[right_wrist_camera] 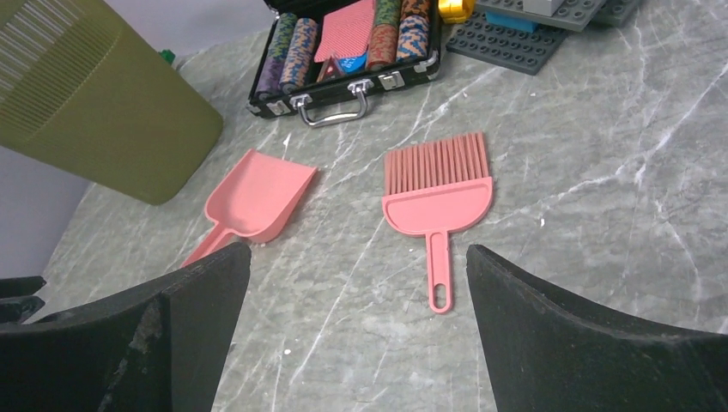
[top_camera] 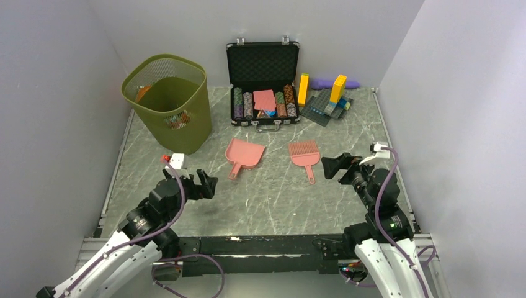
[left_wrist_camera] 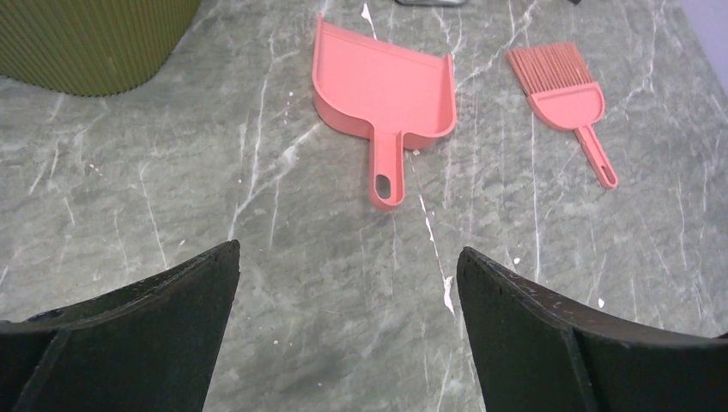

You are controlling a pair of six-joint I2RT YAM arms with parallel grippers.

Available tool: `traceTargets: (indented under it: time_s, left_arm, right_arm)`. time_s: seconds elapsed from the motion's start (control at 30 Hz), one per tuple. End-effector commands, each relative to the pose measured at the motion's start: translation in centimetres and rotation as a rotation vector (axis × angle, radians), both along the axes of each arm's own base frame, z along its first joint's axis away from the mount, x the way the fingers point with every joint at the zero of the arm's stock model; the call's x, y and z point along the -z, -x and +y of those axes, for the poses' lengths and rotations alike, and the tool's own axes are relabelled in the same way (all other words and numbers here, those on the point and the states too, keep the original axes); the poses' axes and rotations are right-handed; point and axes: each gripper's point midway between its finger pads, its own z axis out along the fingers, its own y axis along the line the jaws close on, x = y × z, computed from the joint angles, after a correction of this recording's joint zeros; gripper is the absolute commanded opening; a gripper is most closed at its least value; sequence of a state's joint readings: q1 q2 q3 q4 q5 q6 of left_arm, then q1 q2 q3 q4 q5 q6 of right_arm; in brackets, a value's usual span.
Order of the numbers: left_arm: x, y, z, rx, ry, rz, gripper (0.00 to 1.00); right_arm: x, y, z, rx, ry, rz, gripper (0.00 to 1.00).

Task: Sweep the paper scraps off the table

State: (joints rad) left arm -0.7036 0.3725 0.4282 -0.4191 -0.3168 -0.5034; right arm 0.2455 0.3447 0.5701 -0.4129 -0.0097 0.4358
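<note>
Top external view, nearest first: at 7 o'clock the left gripper [top_camera: 209, 184] hovers over the grey-green, white-veined marble-patterned table [top_camera: 273, 198], jaws spread wide with nothing between them. At 4 o'clock the right gripper [top_camera: 329, 169] is likewise parted and empty, and both wrist views show the same gap.

Toward the centre a pink plastic dustpan [top_camera: 245, 154] lies flat. At its 3 o'clock lies a pink plastic hand brush [top_camera: 304, 154]. Both are apart from the grippers. No litter shows on the open stone, so the sweeping looks finished or nearly so.

At 10 o'clock stands an olive-green mesh waste bin [top_camera: 192, 133]. A multicoloured patch behind its mesh is probably the crumpled paper scraps [top_camera: 177, 119], though it is too small to be sure.

At 12 o'clock is an open black case [top_camera: 263, 65] of stacked poker chips [top_camera: 248, 104], and at 1 o'clock yellow and blue toy bricks [top_camera: 338, 89].

The bin's floor and the table strip beneath the arms are hidden.
</note>
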Motion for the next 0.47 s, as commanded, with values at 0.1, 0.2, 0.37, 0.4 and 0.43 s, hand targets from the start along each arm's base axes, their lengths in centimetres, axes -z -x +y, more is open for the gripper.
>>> traceTargets:
  time_s: [0.1, 0.2, 0.37, 0.4, 0.43]
  left_arm:
    - [-2.5, -0.3, 1.1, -0.072, 0.093, -0.093, 0.99]
    - [-2.4, -0.2, 1.5, -0.099, 0.097, -0.086, 0.99]
    - [-2.0, -0.4, 1.5, -0.116, 0.100, -0.056, 0.96]
    - [-1.9, -0.5, 1.4, -0.117, 0.092, -0.048, 0.97]
    - [-1.9, -0.5, 1.4, -0.118, 0.088, -0.043, 0.98]
  right_arm:
    - [-0.4, 0.2, -0.2, 0.008, -0.005, -0.025, 1.00]
    - [-0.3, 0.1, -0.2, 0.007, -0.004, -0.017, 1.00]
    - [-0.5, 0.2, -0.2, 0.008, 0.003, -0.022, 1.00]
    - [-0.6, 0.2, -0.2, 0.007, 0.003, -0.025, 1.00]
    - [-0.6, 0.2, -0.3, 0.007, 0.005, -0.029, 1.00]
